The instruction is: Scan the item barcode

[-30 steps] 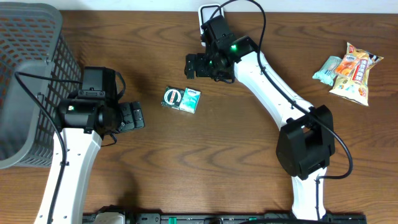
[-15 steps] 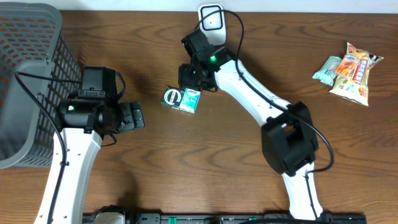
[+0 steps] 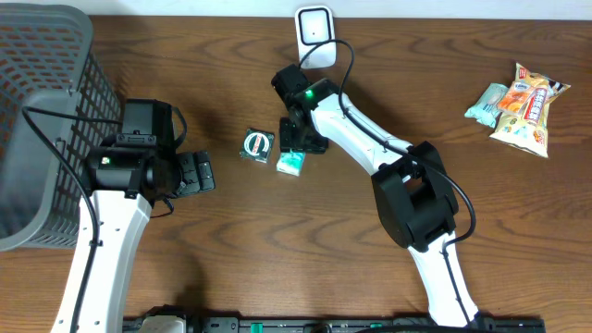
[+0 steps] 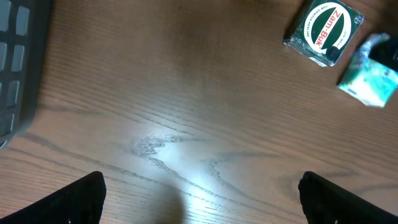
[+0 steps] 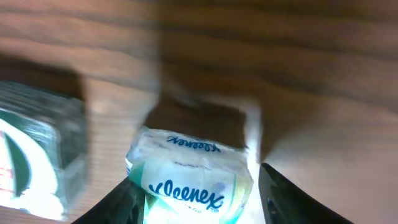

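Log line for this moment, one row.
step: grasp | right claw: shut on Kleenex pack | left claw: open, empty | Zam-Buk box: beside pack | scanner: not yet reached

Kleenex pack (image 5: 193,180): soft white-and-green wrap with blue logo facing the wrist cam, pinched between the right jaws with one finger at each lower side, image blurred so tilt unclear; white scanner (image 3: 315,25) sits well apart from those jaws, on their far side.
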`<state>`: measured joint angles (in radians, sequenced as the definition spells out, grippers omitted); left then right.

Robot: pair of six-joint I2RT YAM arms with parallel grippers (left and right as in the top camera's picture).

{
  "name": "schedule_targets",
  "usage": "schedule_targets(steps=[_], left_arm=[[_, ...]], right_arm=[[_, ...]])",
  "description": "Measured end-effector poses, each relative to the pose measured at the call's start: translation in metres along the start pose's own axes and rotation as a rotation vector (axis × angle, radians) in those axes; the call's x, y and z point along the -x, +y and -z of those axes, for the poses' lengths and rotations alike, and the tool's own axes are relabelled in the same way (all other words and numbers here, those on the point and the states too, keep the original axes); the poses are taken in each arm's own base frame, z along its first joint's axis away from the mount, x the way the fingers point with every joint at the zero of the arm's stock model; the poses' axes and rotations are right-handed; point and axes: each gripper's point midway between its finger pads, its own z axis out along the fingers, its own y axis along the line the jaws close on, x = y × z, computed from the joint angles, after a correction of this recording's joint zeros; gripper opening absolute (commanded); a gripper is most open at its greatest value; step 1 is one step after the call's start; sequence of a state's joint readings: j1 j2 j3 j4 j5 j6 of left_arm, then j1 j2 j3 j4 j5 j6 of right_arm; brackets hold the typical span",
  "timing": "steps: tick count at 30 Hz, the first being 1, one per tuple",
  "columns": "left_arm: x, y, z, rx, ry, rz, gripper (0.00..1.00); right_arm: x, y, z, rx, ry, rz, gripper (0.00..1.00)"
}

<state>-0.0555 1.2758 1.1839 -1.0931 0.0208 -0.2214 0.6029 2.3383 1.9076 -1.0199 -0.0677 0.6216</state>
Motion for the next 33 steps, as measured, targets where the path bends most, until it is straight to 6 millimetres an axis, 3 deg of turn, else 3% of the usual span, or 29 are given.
schedule_targets(steps=[6,13,16,20,23,25,33], left_arm=[[0.0,0.0,0.0,0.0,0.0,0.0,0.98],[0.0,0.0,0.0,0.0,0.0,0.0,0.98],[0.0,0.0,0.0,0.0,0.0,0.0,0.98],[0.0,0.0,0.0,0.0,0.0,0.0,0.98],[0.0,0.0,0.0,0.0,0.0,0.0,0.98],[0.0,0.0,0.0,0.0,0.0,0.0,0.98],[0.0,0.0,0.0,0.0,0.0,0.0,0.97]], right_arm=[[-0.018,-0.037,0.01,-0.151,0.072,-0.019,0.56],[-0.009,-0.076,0.026,-0.24,0.058,-0.028,0.59],[-0.005,-0.086,0.048,-0.237,0.039,-0.036,0.64],[-0.006,-0.085,0.079,-0.176,0.025,-0.019,0.66],[-0.018,-0.078,0.091,-0.132,0.06,0.016,0.39],[-0.026,-0.074,0.09,-0.121,0.087,0.034,0.32],[-0.063,-0.056,0.067,-0.124,0.175,0.11,0.31]])
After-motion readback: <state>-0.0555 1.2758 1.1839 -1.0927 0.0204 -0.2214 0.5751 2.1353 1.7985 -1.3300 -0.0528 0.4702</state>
